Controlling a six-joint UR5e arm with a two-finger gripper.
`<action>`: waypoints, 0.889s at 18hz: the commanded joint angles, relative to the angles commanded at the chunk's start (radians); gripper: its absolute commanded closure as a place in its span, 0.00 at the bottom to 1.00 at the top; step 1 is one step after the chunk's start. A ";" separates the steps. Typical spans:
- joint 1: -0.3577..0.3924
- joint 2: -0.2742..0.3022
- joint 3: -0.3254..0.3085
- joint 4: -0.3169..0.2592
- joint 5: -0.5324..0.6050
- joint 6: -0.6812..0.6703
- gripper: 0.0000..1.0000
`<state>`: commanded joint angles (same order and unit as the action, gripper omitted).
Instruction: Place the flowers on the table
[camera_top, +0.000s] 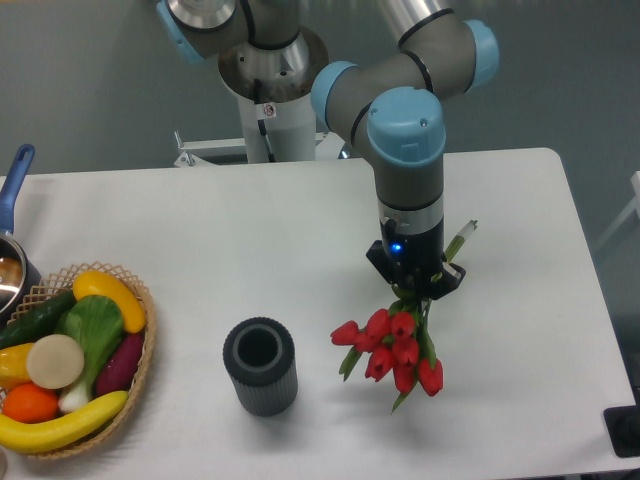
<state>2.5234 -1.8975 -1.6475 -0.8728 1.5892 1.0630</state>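
Observation:
The flowers (395, 350), a bunch of red tulip buds with green stems and leaves, hang with the buds pointing down and toward the camera over the right part of the white table (200, 230). My gripper (417, 288) is shut on their stems just above the buds. One pale stem end sticks out past the gripper on its right. The buds are close to the tabletop; I cannot tell whether they touch it.
A dark grey ribbed vase (260, 367) stands upright left of the flowers. A wicker basket (140, 385) of toy vegetables and fruit sits at the front left. A pot with a blue handle (14, 180) is at the left edge. The arm's base (270, 110) is behind.

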 joint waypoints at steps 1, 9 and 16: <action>0.000 -0.002 0.000 0.000 0.002 -0.002 0.98; -0.015 -0.009 -0.015 -0.005 -0.002 -0.028 0.96; -0.040 -0.045 -0.020 -0.015 0.000 -0.051 0.91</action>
<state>2.4835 -1.9420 -1.6674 -0.8882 1.5892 1.0125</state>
